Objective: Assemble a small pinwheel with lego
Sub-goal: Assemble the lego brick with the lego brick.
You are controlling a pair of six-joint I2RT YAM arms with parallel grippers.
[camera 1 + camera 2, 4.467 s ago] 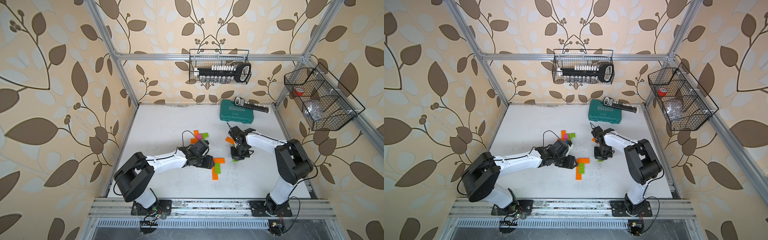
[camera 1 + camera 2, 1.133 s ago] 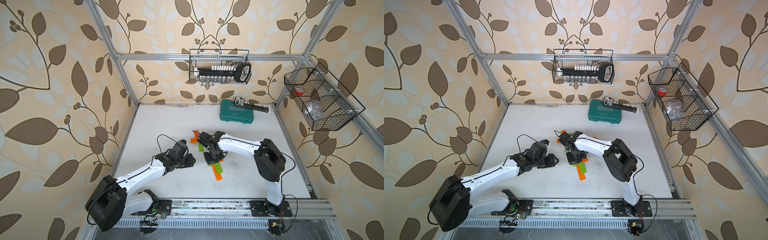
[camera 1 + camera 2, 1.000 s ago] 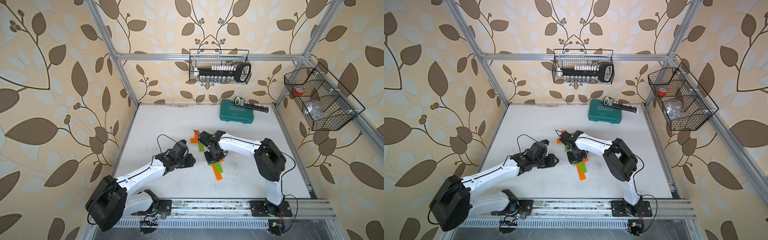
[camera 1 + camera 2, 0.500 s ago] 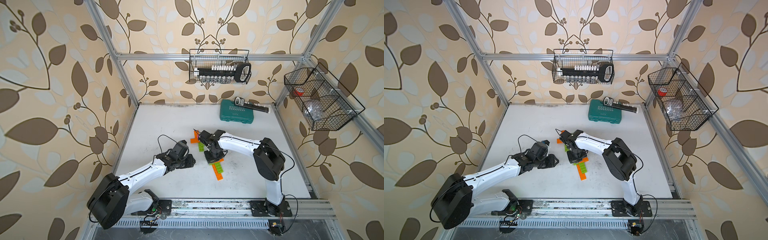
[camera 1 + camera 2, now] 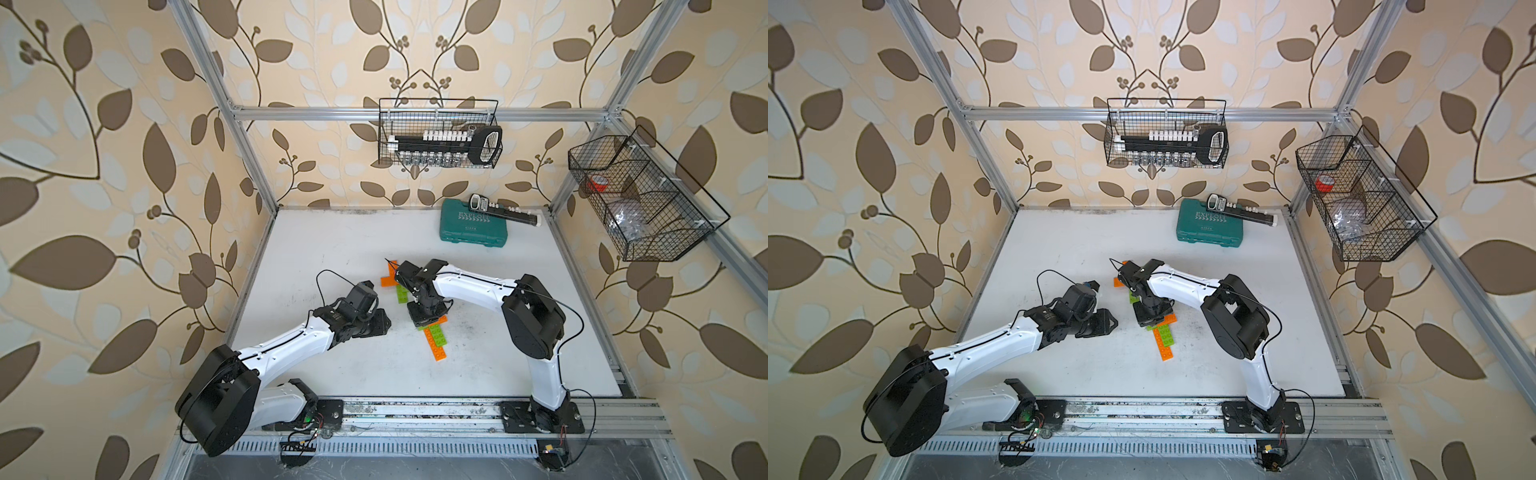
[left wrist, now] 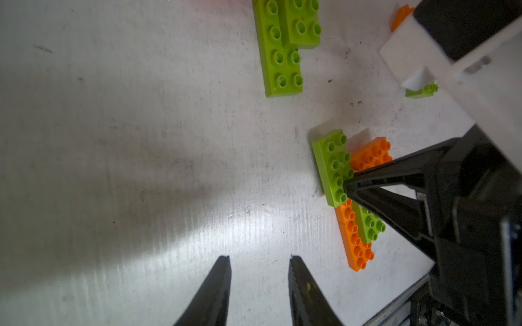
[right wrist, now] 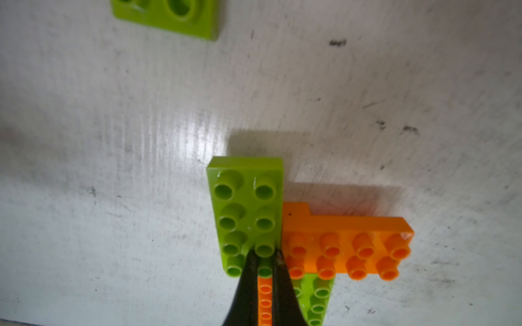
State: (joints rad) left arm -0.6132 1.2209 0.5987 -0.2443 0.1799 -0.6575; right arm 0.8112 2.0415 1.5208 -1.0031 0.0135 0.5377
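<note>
Right wrist view tells the story best. The right gripper [image 7: 265, 255] has its jaws pinched together, and the tips are planted on one end of a lime brick [image 7: 245, 203] that butts against an orange brick [image 7: 347, 242] at a right angle.

My guess is it isn't gripping anything. It looks like it's using the closed tips like a thumb to press that lime blade down onto the layer underneath, where a second orange brick [image 7: 265, 302] and a second lime brick [image 7: 319, 299] stick out the other way. That crossed, offset layout is what makes it read as a pinwheel, so I'd call it partway built.

In both top views the lego cluster [image 5: 432, 338] lies around the middle of the desk [image 5: 332, 249], a bit toward the front edge. The spare bricks [image 5: 401, 296] are just behind it toward the back edge.

The left gripper [image 6: 259, 258] hovers over bare desk beside the build, jaws slightly apart with nothing in them. It's probably parked clear until something needs steadying. Can't tell if the lime brick is fully seated.
</note>
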